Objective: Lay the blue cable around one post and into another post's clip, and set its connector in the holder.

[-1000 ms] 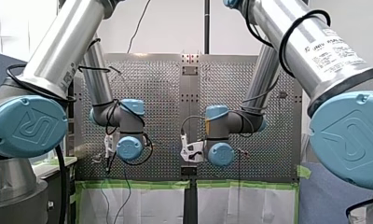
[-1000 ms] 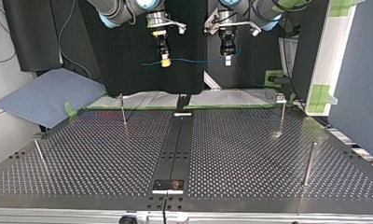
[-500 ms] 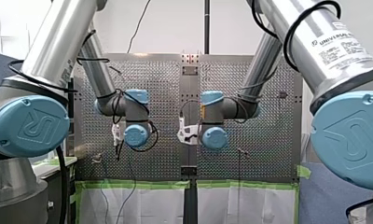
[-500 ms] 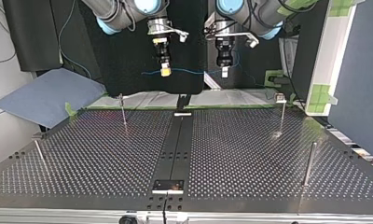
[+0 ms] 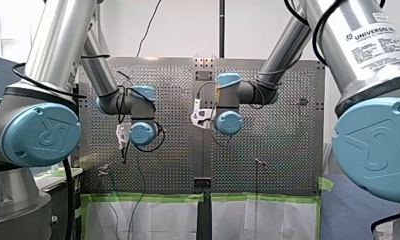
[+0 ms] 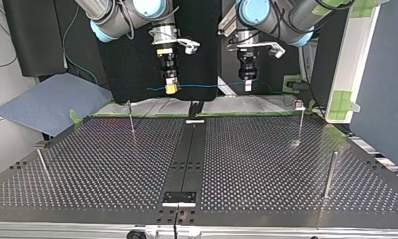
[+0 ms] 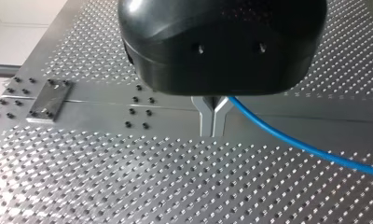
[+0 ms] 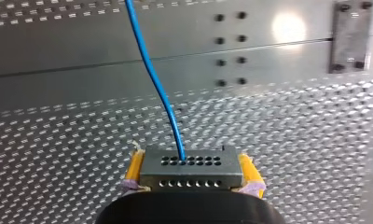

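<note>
In front of the upright board, my right gripper (image 6: 171,87) clamps the connector (image 8: 191,172), while my left gripper (image 7: 213,119) pinches the blue cable (image 7: 287,140).

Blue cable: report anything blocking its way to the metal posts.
Nothing visible does. The blue cable hangs between my right gripper, shut on its grey perforated connector, and my left gripper, shut on the cable; only open space separates it from the thin metal posts on the upright board.

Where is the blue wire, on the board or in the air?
In the air. The blue cable spans from my left gripper to the connector in my right gripper, jaws shut, in front of the upright board.
</note>
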`<state>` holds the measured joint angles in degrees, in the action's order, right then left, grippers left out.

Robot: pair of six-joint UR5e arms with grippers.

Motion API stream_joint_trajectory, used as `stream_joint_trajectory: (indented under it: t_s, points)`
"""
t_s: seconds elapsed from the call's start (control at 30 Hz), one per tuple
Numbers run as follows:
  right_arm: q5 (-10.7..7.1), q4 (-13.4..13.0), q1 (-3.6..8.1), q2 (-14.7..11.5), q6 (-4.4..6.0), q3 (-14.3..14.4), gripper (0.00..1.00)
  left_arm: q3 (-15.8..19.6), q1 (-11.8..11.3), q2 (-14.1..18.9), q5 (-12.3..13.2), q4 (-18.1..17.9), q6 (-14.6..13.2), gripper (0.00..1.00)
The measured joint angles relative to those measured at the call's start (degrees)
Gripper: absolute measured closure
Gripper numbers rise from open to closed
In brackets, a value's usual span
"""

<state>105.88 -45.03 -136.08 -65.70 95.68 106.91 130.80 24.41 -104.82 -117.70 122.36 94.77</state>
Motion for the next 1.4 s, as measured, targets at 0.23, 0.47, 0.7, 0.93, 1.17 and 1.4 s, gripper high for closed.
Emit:
stream_joint_trajectory:
  t_s: [0.23,0.47,0.7,0.93,1.17,1.4]
  points:
    - [-0.91,3.4,-0.02,-3.4,-0.47,-2.5,1.00,0.0,-2.8,3.9,-0.7,2.6,1.2,1.00]
    - [-1.34,7.2,-0.30,-5.2,-1.50,-5.6,1.00,-0.6,-3.5,7.4,-3.1,5.7,3.1,1.00]
    - [-2.19,10.6,-0.49,-5.3,-2.71,-8.0,1.00,-2.3,-4.2,10.7,-3.7,9.0,5.4,1.00]
    - [-3.19,12.5,-0.94,-5.2,-3.12,-10.6,1.00,-4.7,-5.1,14.4,-5.4,12.7,6.6,1.00]
    - [-4.09,14.3,-1.38,-4.7,-3.28,-13.9,1.00,-6.1,-5.7,17.5,-6.4,15.8,7.5,1.00]
    - [-4.44,16.2,-2.21,-2.2,-3.56,-17.6,1.00,-6.4,-6.7,20.6,-7.1,18.9,7.6,1.00]
